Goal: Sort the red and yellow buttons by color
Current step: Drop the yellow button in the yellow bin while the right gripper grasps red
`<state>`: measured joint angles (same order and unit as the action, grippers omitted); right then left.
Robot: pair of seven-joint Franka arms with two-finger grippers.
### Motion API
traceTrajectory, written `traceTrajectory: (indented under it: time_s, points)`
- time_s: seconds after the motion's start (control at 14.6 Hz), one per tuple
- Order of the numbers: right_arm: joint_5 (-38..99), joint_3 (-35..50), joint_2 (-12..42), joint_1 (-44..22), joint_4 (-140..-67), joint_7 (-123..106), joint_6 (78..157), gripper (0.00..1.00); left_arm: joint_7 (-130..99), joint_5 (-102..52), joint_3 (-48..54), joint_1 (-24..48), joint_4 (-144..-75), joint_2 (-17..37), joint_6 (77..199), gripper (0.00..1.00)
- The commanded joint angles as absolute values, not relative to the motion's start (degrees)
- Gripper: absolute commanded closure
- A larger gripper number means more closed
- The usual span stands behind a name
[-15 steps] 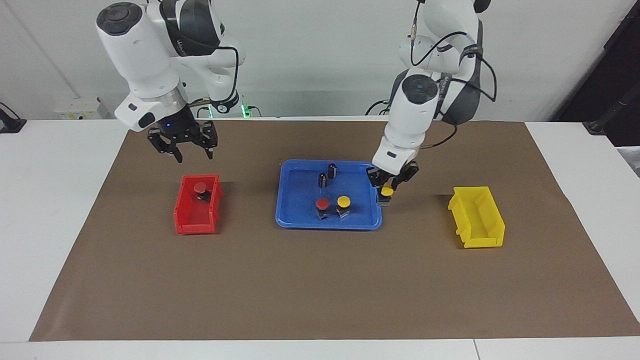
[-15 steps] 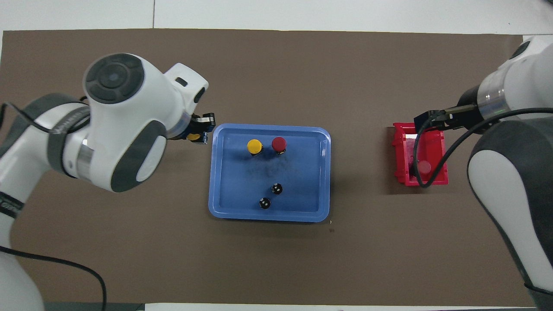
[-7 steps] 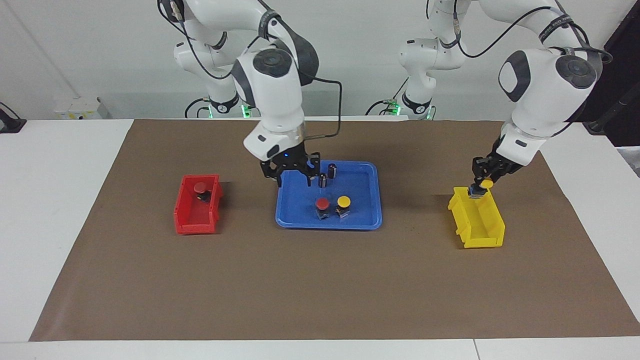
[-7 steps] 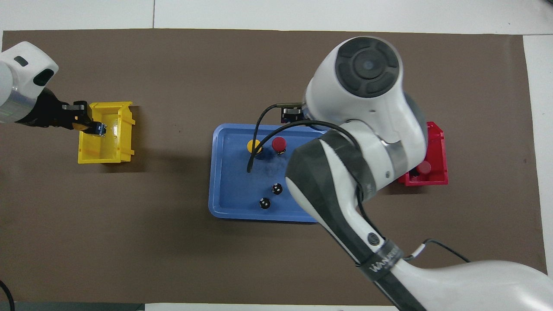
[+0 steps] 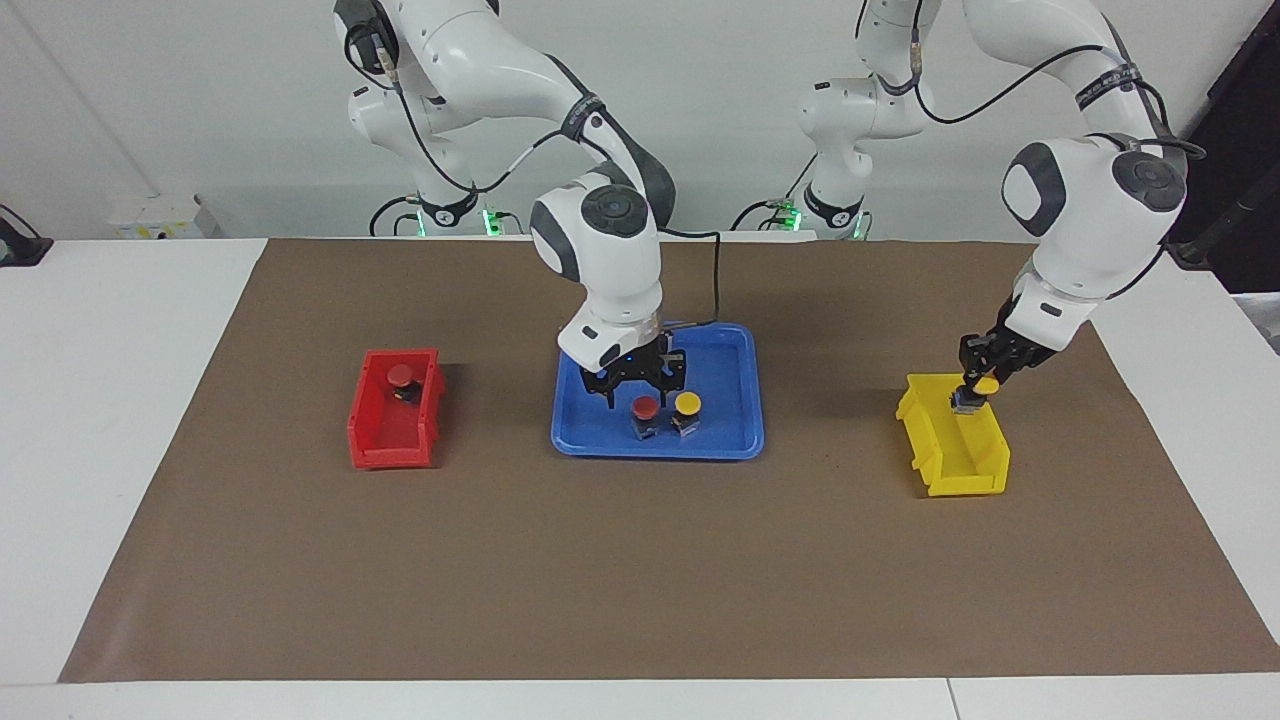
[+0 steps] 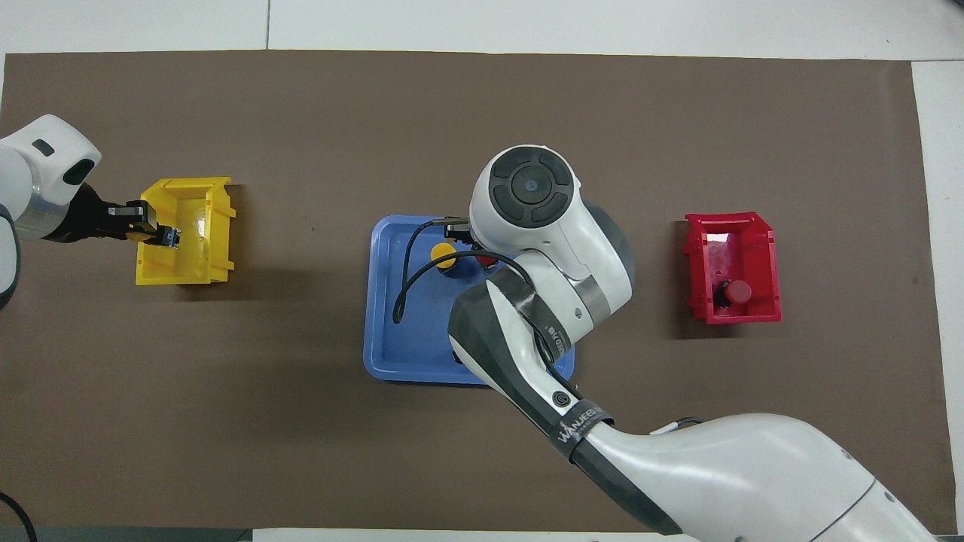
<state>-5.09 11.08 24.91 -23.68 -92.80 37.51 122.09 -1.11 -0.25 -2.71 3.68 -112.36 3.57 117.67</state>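
Observation:
A red button [image 5: 645,406] and a yellow button [image 5: 687,402] stand side by side in the blue tray [image 5: 720,440]. My right gripper [image 5: 640,385] hangs open just above the red one, and in the overhead view its arm hides most of that cap. Another red button [image 5: 400,375] lies in the red bin [image 5: 385,445]. My left gripper [image 5: 975,392] is shut on a second yellow button [image 5: 986,385]. It holds that button just over the yellow bin [image 5: 965,470], above the end nearer the robots.
A brown mat [image 5: 640,580] covers the table. The red bin sits toward the right arm's end, the yellow bin toward the left arm's end, and the tray between them. The right arm [image 6: 542,301] stretches low across the tray.
My right gripper has swung from the red bin to the tray and come down over the red button. My left gripper has carried the yellow button from the tray to the yellow bin.

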Motion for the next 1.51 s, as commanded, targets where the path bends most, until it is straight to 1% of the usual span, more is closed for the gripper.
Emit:
traceTrajectory:
  time_s: [0.0, 0.27, 0.48, 0.62, 0.89, 0.96, 1.03, 1.1, 1.17, 1.24, 1.37, 1.44]
  points:
    - [-7.91, 11.25, 24.61, -23.91, -95.27, 39.29, 124.10, 0.25, -0.09, -0.62, -2.20, 2.81, -117.33, 1.23, 121.28, 0.98]
    - [-7.91, 11.25, 23.65, -23.91, -99.31, 39.64, 128.05, 0.28, -0.35, -0.62, -2.11, 2.99, -120.75, 2.63, 127.07, 0.98]
    - [-7.91, 11.25, 23.55, -23.91, -99.58, 39.81, 128.49, 0.32, -0.18, -0.62, -2.11, 2.90, -122.69, 3.08, 129.81, 0.98]
    - [-7.91, 11.25, 23.55, -23.91, -100.19, 39.81, 129.90, 0.35, -0.35, -0.62, -2.20, 2.90, -124.01, 3.25, 131.82, 0.96]
    - [-8.00, 11.25, 23.55, -23.99, -100.20, 39.81, 130.52, 0.46, -0.09, -0.62, -2.20, 2.81, -124.02, 3.25, 132.45, 0.67]
    - [-8.09, 11.25, 23.55, -23.99, -100.20, 39.81, 130.69, 0.51, -0.17, -0.62, -2.20, 2.81, -123.93, 3.25, 132.36, 0.65]
    - [-8.09, 11.16, 23.64, -23.99, -100.11, 39.81, 130.69, 0.58, -0.09, -0.62, -2.11, 2.90, -123.93, 3.25, 132.36, 0.64]
    - [-8.17, 11.16, 23.64, -23.99, -99.67, 39.73, 130.35, 0.68, -0.09, -0.62, -2.11, 2.81, -123.93, 3.25, 132.36, 0.61]
    - [-8.17, 11.16, 23.73, -23.91, -98.71, 39.55, 129.38, 0.75, -0.09, -0.62, -2.11, 2.90, -123.93, 3.25, 132.19, 0.57]
    - [-8.17, 11.08, 23.73, -23.73, -97.57, 39.38, 127.63, 0.77, -0.09, -0.62, -2.11, 2.90, -123.93, 3.25, 132.10, 0.53]
    - [-8.87, 10.90, 23.38, -22.07, -92.58, 37.63, 120.62, 0.77, -0.26, -0.62, -2.11, 2.99, -123.49, 3.25, 131.75, 0.47]
    - [-8.70, 10.99, 21.03, -19.54, -92.03, 34.66, 117.28, 0.77, -0.44, -0.62, -2.20, 3.08, -123.05, 3.34, 131.49, 0.45]
